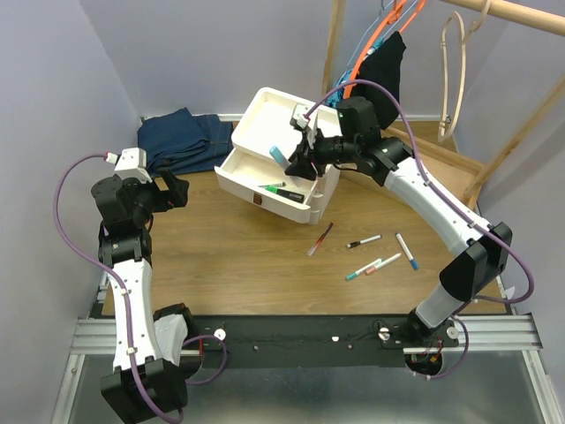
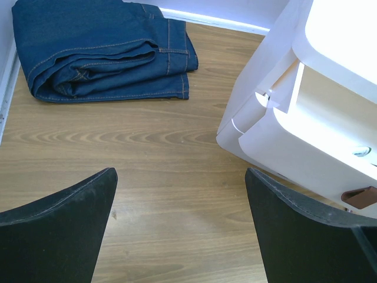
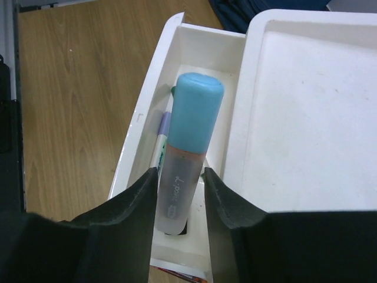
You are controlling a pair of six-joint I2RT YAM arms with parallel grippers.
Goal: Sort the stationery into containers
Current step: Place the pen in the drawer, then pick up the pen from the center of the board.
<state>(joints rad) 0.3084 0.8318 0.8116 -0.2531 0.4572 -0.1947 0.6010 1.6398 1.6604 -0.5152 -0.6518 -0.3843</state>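
The blue-capped bottle point(image 3: 191, 135) stands between the fingers of my right gripper point(image 3: 179, 174) over the pulled-out top drawer point(image 3: 141, 118) of the white containers point(image 1: 265, 115). The jaws have parted, and a thin gap shows beside the right finger. In the top view this gripper point(image 1: 296, 163) hovers above the drawer point(image 1: 238, 172), which holds a green-and-black marker point(image 1: 284, 190). On the table lie a red pen point(image 1: 320, 238) and several slim white markers point(image 1: 386, 261). My left gripper point(image 1: 177, 190) is open and empty above bare wood point(image 2: 181, 177), left of the containers point(image 2: 277, 118).
Folded blue jeans point(image 1: 181, 141) lie at the back left, also in the left wrist view as jeans point(image 2: 100, 53). A wooden rack with hangers point(image 1: 459, 53) stands at the back right. The pulled-out drawer's red-brown handle point(image 2: 359, 196) shows near my left gripper.
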